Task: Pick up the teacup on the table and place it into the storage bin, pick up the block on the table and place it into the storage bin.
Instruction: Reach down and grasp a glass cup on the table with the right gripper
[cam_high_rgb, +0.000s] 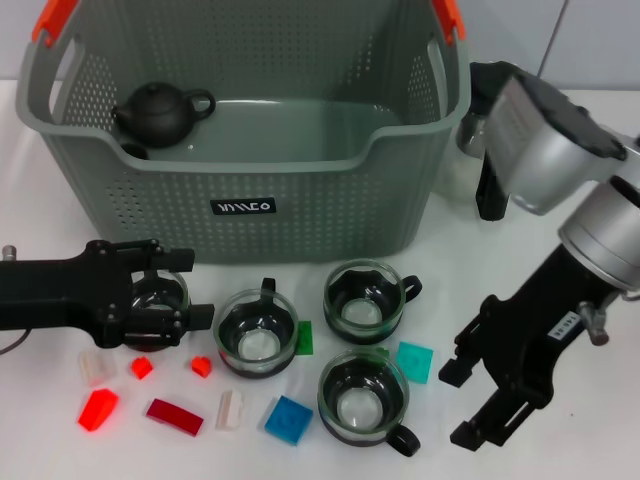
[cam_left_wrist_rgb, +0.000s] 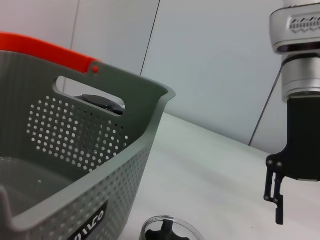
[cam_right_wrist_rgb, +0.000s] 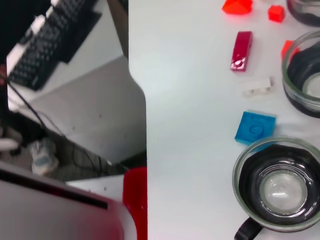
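Bright, even overhead light, soft short shadows under the storage bin (cam_high_rgb: 240, 150) and glass cups (cam_high_rgb: 364, 298). Glare on cup rims and the white table (cam_high_rgb: 560, 440) (slightly washed out). Right wrist view soft near the edges; left wrist view's foreground cup (cam_left_wrist_rgb: 167, 230) blurred.

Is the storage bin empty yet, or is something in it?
Not empty: a black teapot sits in the storage bin, at its left end.

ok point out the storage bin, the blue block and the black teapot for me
storage bin (cam_high_rgb: 330, 205), head view, on its perforated front wall
blue block (cam_high_rgb: 288, 419), head view, on its top face
black teapot (cam_high_rgb: 158, 112), head view, on its round body inside the bin
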